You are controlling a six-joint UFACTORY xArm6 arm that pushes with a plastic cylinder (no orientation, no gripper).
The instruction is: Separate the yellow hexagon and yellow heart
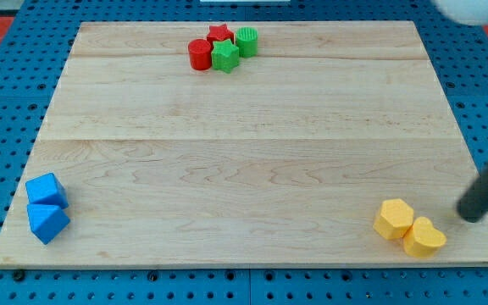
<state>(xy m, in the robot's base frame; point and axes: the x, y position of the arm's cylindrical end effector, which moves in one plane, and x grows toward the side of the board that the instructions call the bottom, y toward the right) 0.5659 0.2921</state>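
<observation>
The yellow hexagon (pixel 394 219) and the yellow heart (pixel 424 238) lie touching each other near the board's bottom right corner, the heart to the lower right of the hexagon. My tip (pixel 469 218) is moving low over the board just right of them, a short gap from the heart's upper right side and touching neither block. The dark rod runs up and to the right out of the view.
A blue cube (pixel 46 190) and a blue triangular block (pixel 48 221) sit together at the bottom left corner. At the view's top, a red cylinder (pixel 199 54), red star (pixel 219 34), green star (pixel 224 56) and green cylinder (pixel 246 41) cluster. The wooden board (pixel 244 161) ends just right of my tip.
</observation>
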